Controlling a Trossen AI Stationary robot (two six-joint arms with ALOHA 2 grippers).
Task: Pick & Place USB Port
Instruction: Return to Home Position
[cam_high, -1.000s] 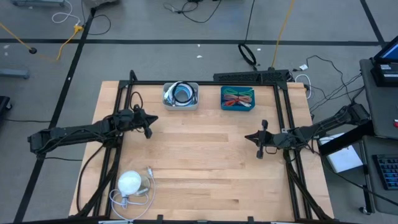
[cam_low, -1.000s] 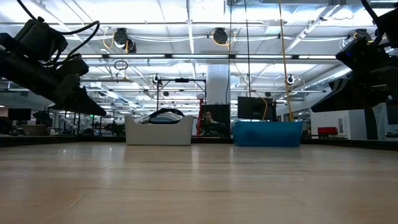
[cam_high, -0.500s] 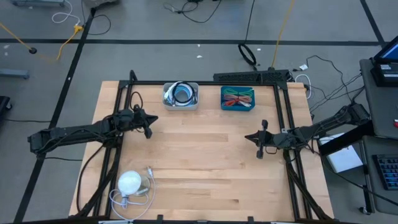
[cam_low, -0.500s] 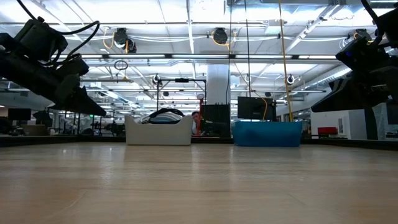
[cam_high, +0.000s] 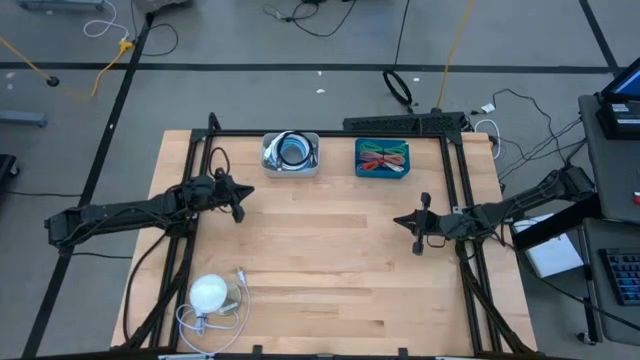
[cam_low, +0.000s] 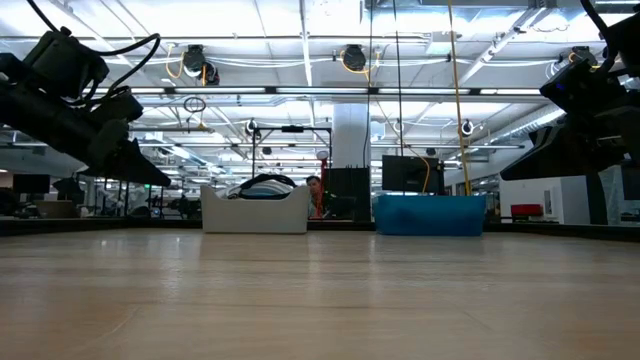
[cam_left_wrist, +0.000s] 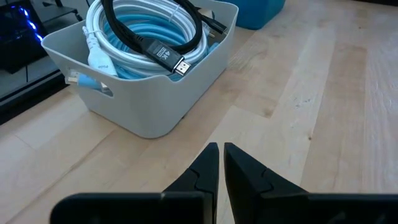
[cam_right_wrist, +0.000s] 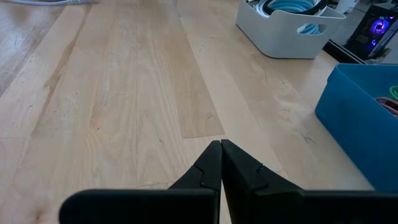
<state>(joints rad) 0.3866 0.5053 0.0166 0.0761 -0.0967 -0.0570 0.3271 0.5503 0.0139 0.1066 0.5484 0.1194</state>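
Jaws clamped tight on both sides, and neither one holds anything.

From above: the left gripper hangs over the left side of the table and the right gripper over its right side. They are well apart, tips turned inward toward each other. At the far edge the gray bin and blue bin sit side by side with a gap between, gray on the left arm's side. Coiled cable fills the gray one, and green and orange cables lie in the blue. In the near left corner there's a white ball with a white cord looped around it.

Low view: both bins stand upright far back on the wood. The arms are dark shapes in the upper corners, clear of the tabletop. A person shows in the room behind, between the bins.

Left wrist: the fingers are together but for a hairline gap, with the gray bin just ahead. A black HDMI cable lies on top of the white and pale-blue coils inside it.

Right wrist: fingertips pressed together over bare wood, blue bin near, gray bin farther off.
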